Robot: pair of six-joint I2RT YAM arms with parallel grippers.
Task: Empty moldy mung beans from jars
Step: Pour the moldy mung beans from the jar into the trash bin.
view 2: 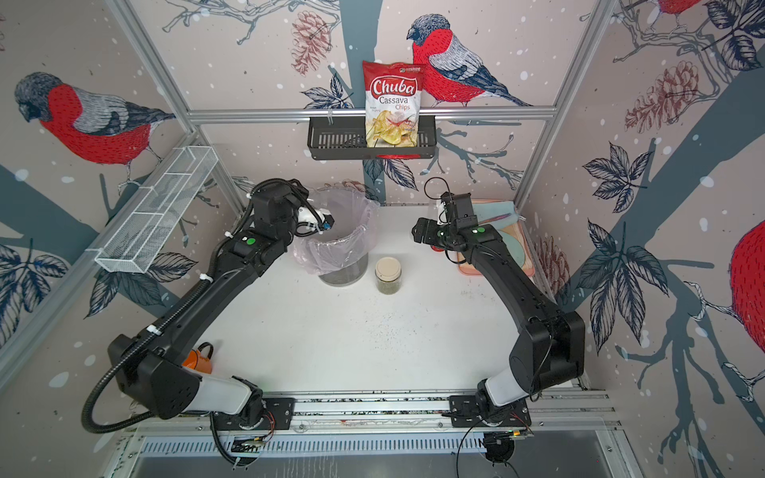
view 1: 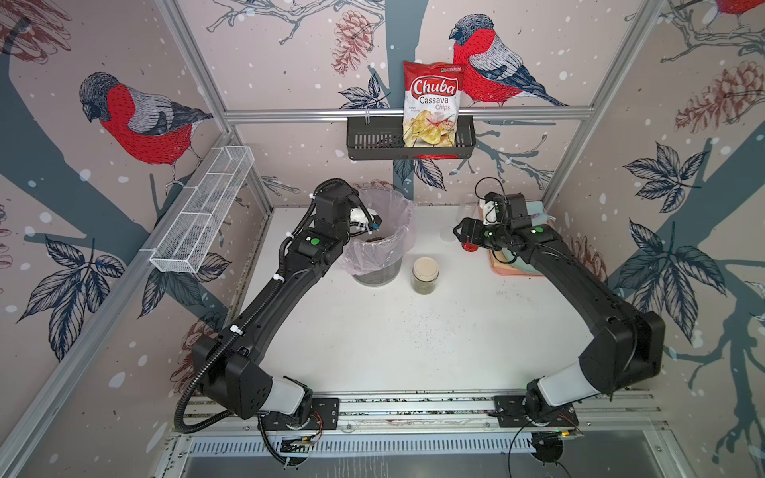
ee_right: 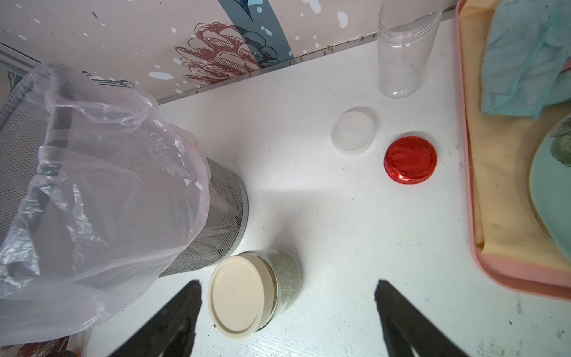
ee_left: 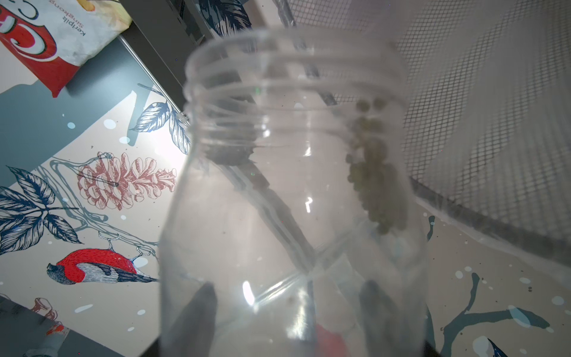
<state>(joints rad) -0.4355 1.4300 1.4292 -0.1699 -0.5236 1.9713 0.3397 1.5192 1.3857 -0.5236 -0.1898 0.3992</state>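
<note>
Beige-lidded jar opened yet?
No, the beige lid sits closed on its jar, mung beans visible through the wall.

Olive-green mung beans (ee_right: 287,275), beige lid (ee_right: 238,296), shiny red lid (ee_right: 410,160), pink tray (ee_right: 509,269), teal cloth (ee_right: 522,61), grey mesh bin (ee_right: 225,197)

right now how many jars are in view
3: a lidless jar held in the left gripper over the bin; the beige-lidded jar beside the bin; an empty jar at the back near the pink tray.
</note>
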